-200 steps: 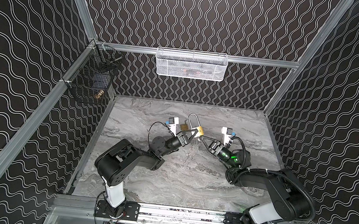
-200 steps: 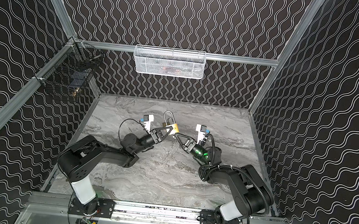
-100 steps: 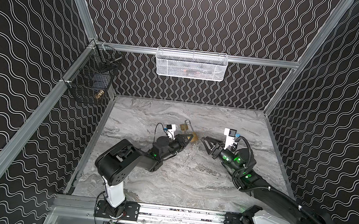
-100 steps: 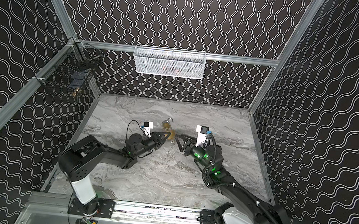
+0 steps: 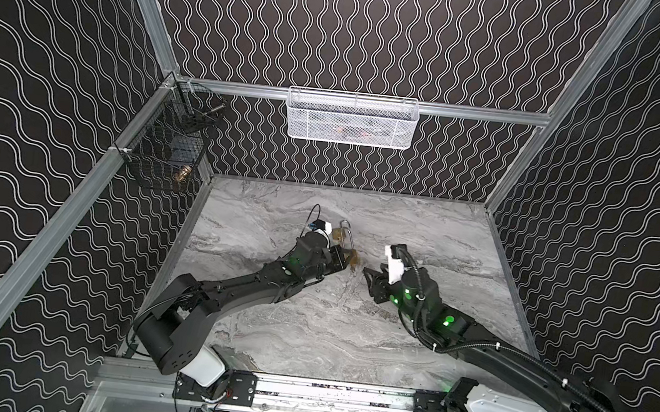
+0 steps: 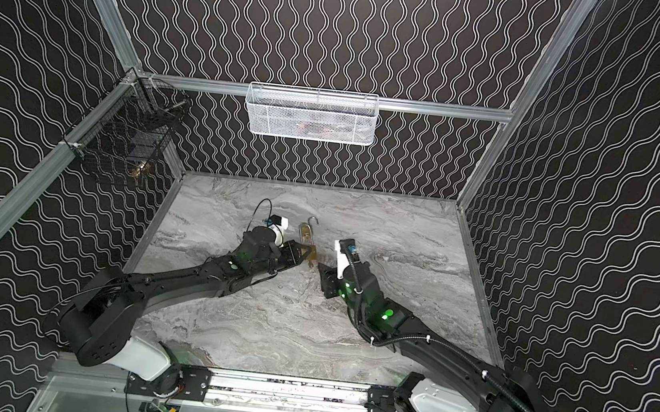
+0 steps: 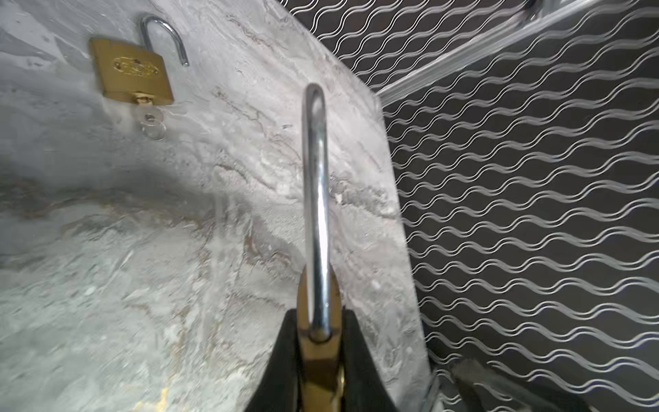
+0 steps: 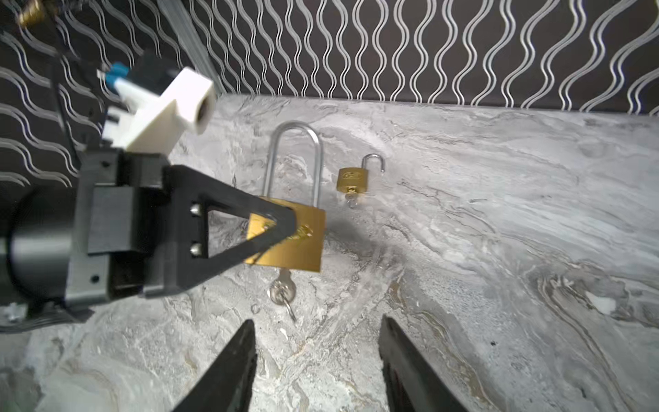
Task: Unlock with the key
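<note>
My left gripper (image 7: 319, 321) is shut on the brass body of a padlock (image 8: 296, 237) with a long steel shackle (image 7: 315, 185). It holds the padlock just above the marble table, near the middle in both top views (image 5: 352, 257) (image 6: 312, 255). Both legs of the shackle reach the body. A silver key (image 8: 281, 290) with a small ring sticks out of the body's underside. My right gripper (image 8: 315, 321) is open and empty, a short way back from the key and pointing at it; in a top view it (image 5: 371, 276) is just right of the padlock.
A smaller brass padlock (image 8: 351, 180) lies flat on the table (image 5: 421, 233) just behind the held one, with its shackle swung open and a key in it. A white mesh basket (image 5: 352, 119) hangs on the back wall and a black wire basket (image 5: 167, 152) on the left wall.
My right gripper has opened, let go at the key and drawn back from the padlock. The left gripper has carried the padlock lower and nearer, still shut on it.
</note>
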`<state>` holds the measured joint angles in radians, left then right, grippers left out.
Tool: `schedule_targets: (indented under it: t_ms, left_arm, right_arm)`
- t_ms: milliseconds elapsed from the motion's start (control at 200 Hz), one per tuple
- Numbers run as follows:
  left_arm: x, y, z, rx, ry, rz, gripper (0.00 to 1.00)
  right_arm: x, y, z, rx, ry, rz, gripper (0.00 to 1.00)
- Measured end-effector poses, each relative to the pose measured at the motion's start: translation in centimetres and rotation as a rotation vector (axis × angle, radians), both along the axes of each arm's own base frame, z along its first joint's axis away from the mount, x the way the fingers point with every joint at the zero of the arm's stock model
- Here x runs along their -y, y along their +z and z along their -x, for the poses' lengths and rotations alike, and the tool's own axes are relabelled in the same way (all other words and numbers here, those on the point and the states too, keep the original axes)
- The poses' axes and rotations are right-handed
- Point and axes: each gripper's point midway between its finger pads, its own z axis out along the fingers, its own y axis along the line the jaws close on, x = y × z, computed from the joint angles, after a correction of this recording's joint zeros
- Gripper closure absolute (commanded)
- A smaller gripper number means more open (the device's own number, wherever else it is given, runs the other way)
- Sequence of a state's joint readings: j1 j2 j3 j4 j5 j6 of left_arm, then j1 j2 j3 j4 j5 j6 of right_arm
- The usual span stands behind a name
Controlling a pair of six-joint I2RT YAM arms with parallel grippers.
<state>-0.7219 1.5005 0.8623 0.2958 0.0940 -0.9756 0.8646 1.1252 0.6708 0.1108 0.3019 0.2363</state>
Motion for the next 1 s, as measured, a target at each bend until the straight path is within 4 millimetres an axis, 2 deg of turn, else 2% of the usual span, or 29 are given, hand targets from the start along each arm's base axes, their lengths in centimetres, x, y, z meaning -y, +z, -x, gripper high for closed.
schedule_targets:
  t_ms: [165,260,646,871,1001]
  left_arm:
    - [0.4,1.8,0.7,0.053,-0.015,-0.02,1.0]
    - [0.1,1.8,0.7,0.059,0.0,-0.029,1.0]
    - [-0.4,1.9,0.9,0.067,0.005,-0.046,1.0]
    - [-0.4,1.8,1.0,0.069,0.002,-0.044,1.0]
    - [-0.4,1.9,1.0,0.07,0.002,-0.042,1.0]
  right_arm:
    - [-0.9,-0.7,0.2,0.009,0.009,0.054,0.45]
    - [-1.4,-0.6,0.2,0.018,0.017,0.068,0.48]
    - [-2.6,-1.4,0.4,-0.005,0.04,0.1,0.44]
    - [-3.3,-2.3,-0.4,-0.02,0.028,0.135,0.59]
    - [-3.7,-2.5,-0.9,-0.027,0.012,0.154,0.74]
